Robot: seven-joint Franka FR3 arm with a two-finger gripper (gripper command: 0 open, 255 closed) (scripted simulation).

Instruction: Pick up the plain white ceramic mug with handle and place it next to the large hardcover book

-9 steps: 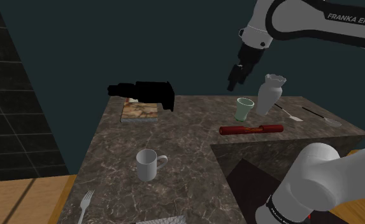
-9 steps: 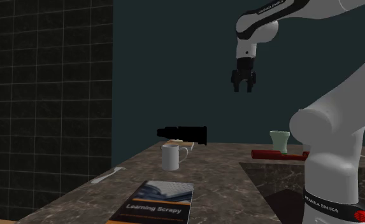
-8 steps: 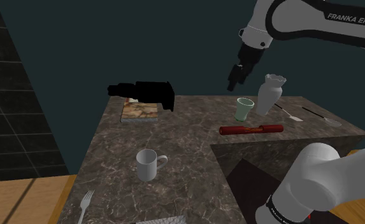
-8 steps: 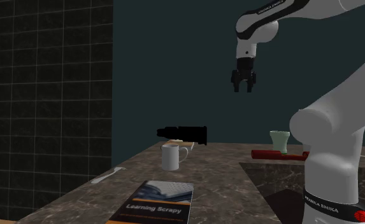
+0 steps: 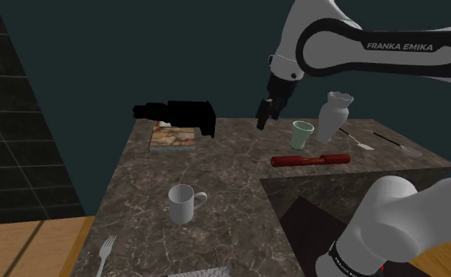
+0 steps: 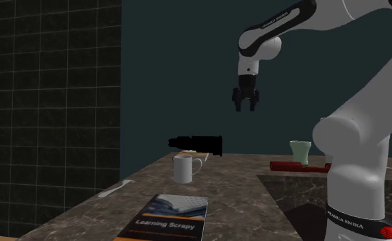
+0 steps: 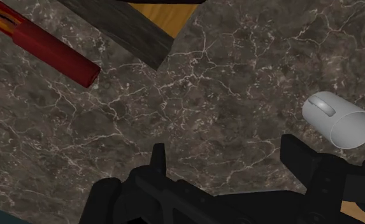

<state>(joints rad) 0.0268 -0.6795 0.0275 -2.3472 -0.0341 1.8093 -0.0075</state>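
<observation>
One white mug [image 5: 182, 204] upright, red cylinder [image 5: 310, 160] beside green cup [image 5: 301, 135], vase [image 5: 334, 116] near

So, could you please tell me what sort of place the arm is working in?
Probably a kitchen: a dark marbled countertop carries a white mug, a fork and a green cup, and a dark tiled wall stands beside it.

- "FRANKA EMIKA", white letters along the dark upper link of the arm [image 5: 399, 46].
- "Learning Scrapy" on the cover of the book [image 6: 170, 218] at the surface's [image 6: 245, 198] near edge.
- "FRANKA EMIKA" on the dark band [image 6: 348, 219] round the arm's base.
</observation>
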